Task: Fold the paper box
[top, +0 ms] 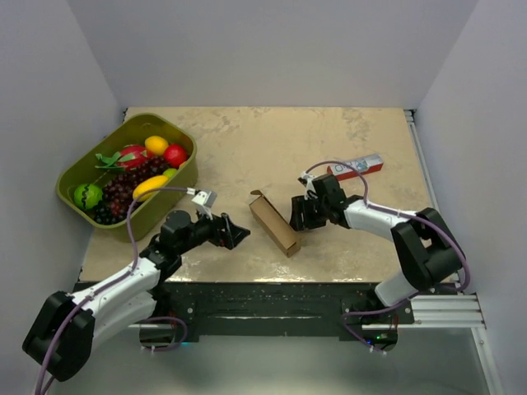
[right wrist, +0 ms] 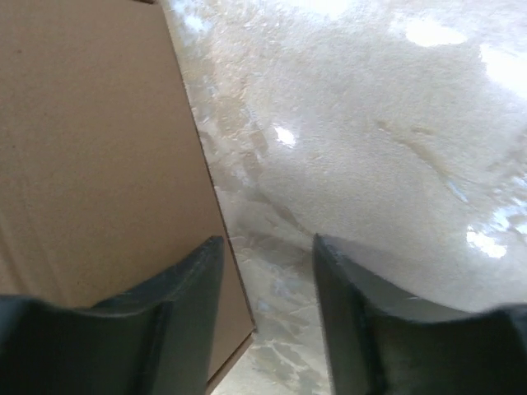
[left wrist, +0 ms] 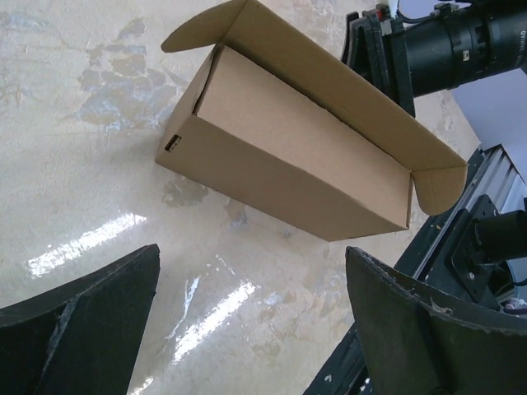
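The paper box [top: 276, 224] lies mid-tabletop [top: 247, 140] between the two arms, its body formed and its long lid flap open. The left gripper [top: 234, 234] is spread wide just short of it, empty. The right gripper [top: 298, 216], partly parted, pinches nothing at the opposite side. Neither braces the light box, so a one-sided push on the lid would likely slide or tip it

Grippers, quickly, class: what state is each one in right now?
Left gripper: open, holding nothing.
Right gripper: partly open by the paper box, gripping nothing.
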